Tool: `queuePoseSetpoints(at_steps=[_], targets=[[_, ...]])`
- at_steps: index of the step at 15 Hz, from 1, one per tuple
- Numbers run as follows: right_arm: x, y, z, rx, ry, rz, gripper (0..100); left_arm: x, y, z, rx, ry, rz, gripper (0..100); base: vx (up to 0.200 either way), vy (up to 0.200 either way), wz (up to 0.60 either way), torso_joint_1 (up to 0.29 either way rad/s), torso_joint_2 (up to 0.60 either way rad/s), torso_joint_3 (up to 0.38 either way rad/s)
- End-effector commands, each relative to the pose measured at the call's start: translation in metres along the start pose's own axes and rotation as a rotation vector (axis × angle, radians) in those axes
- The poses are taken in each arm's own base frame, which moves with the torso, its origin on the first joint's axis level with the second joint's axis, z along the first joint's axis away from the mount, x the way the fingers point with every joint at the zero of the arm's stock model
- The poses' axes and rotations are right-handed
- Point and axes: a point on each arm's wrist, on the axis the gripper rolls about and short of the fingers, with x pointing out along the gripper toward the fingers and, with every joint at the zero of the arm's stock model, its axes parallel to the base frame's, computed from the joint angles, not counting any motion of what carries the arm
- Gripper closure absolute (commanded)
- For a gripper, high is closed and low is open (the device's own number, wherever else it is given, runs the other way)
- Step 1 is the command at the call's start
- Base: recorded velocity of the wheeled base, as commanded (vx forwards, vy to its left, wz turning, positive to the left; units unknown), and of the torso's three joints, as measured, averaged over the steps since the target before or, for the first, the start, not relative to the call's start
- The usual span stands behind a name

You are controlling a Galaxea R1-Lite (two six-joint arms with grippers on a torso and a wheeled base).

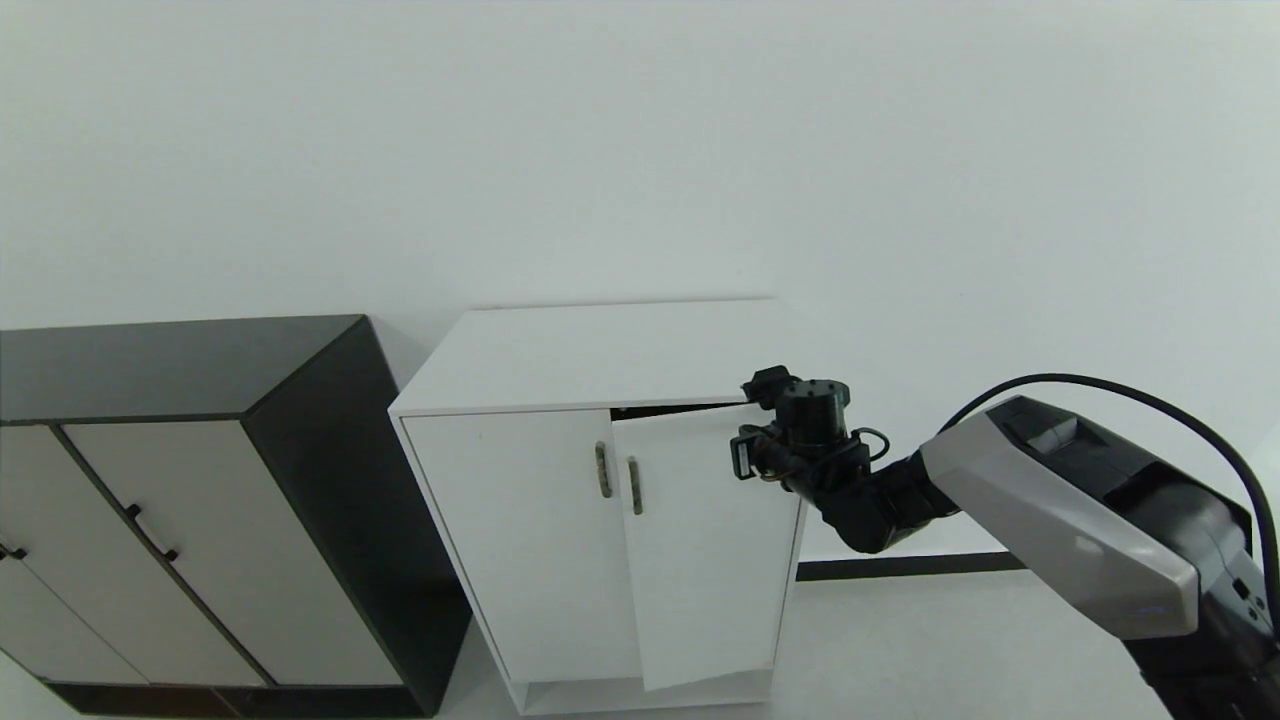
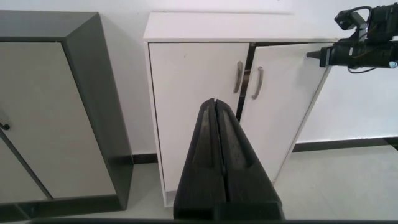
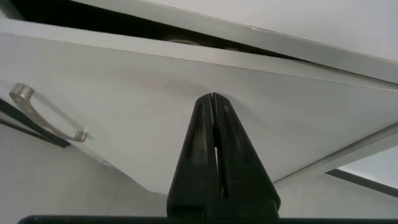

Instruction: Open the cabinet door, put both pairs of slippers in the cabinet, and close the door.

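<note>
Clenched on nothing, the right gripper (image 3: 213, 99) hovered close to the right door (image 1: 705, 570) of the white cabinet (image 1: 590, 355) — ajar at its handle (image 1: 634, 486) edge — and a slow, square push nearer the handle would probably seat it flush.

The white cabinet (image 1: 600, 350) stands against the far wall (image 1: 640, 150). Its right door (image 1: 700, 560) hangs slightly ajar, leaving only a thin dark slit along its top edge and at the middle seam, which looks too narrow for fingers to slip inside. The left door (image 1: 520, 540) sits flush shut. The right gripper (image 3: 214, 98), fingers pressed together, is close to the right door's face near its upper right corner, in the path of the door's swing. Both handles (image 1: 634, 486) at the seam stand free. On the left, the black cabinet (image 1: 330, 500) crowds in, with just a narrow gap between the two cabinets. The floor (image 1: 950, 640) to the right and on the near side lies open.
</note>
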Motion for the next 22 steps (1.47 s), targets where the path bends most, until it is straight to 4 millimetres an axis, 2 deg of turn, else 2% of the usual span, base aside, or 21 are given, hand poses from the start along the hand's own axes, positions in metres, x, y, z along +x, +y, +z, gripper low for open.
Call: queuePoseSetpoints(at_steps=[1,8,17,21,22], targets=[[0.003,-0.003,0.0,0.002,-0.005,-0.007,100,0.0,0.0,0.0,-0.001,0.001,0.0,100,0.0,0.0,0.0,0.0,0.0,0.0],[0.01,-0.008,0.006,0.005,-0.007,-0.019,100,0.0,0.0,0.0,-0.001,0.001,0.0,100,0.0,0.0,0.0,0.0,0.0,0.0],[0.013,-0.008,0.004,0.006,-0.009,-0.022,100,0.0,0.0,0.0,-0.001,0.001,0.0,100,0.0,0.0,0.0,0.0,0.0,0.0],[0.004,-0.009,0.006,0.006,0.0,-0.023,100,0.0,0.0,0.0,-0.001,0.001,0.0,100,0.0,0.0,0.0,0.0,0.0,0.0],[-0.005,-0.01,0.009,0.006,-0.006,-0.022,100,0.0,0.0,0.0,-0.001,0.001,0.0,100,0.0,0.0,0.0,0.0,0.0,0.0]])
